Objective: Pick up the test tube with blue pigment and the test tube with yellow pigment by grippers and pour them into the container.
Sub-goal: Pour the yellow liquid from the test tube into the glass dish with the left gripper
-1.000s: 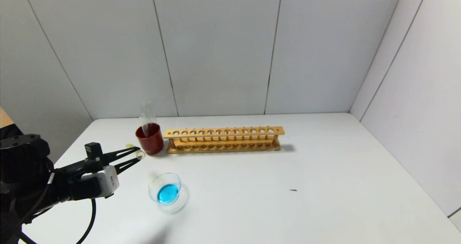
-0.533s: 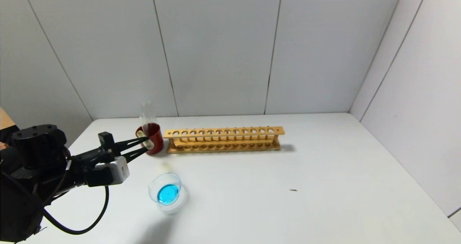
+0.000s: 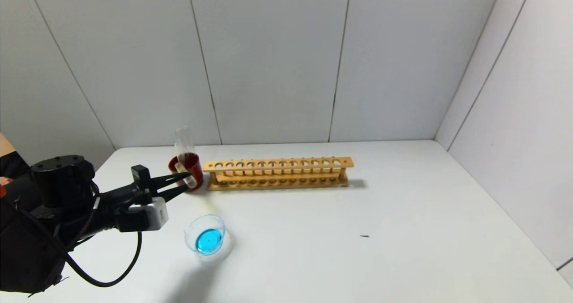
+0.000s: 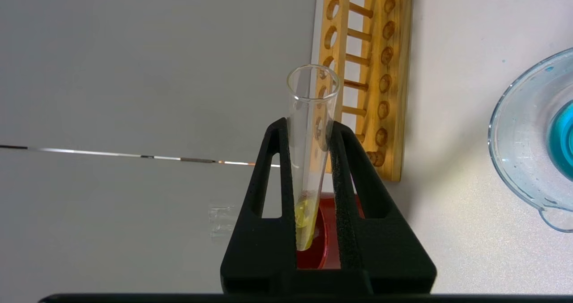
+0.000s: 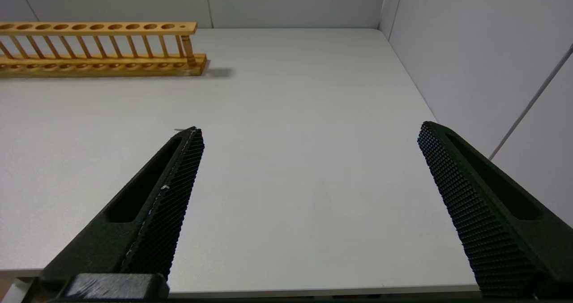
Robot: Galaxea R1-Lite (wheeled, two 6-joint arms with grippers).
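Observation:
My left gripper (image 3: 184, 179) is shut on the test tube with yellow pigment (image 4: 310, 160), a clear tube with a short column of yellow liquid at its round end. It holds the tube tilted just in front of the dark red cup (image 3: 186, 170), above and behind the container (image 3: 208, 240). The container is a low glass dish with a pool of blue liquid in it. Other clear tubes stand in the red cup; their lower parts are hidden by the cup wall. My right gripper (image 5: 310, 130) hangs open over bare table, holding nothing.
A long wooden tube rack (image 3: 278, 173) with empty holes stands right of the red cup. Grey walls close off the table's back and right side. A small dark speck (image 3: 364, 236) lies on the white table (image 3: 380, 213).
My left gripper has carried the yellow tube a little to the right, from just left of the red cup to just in front of it. The dish and rack stay put.

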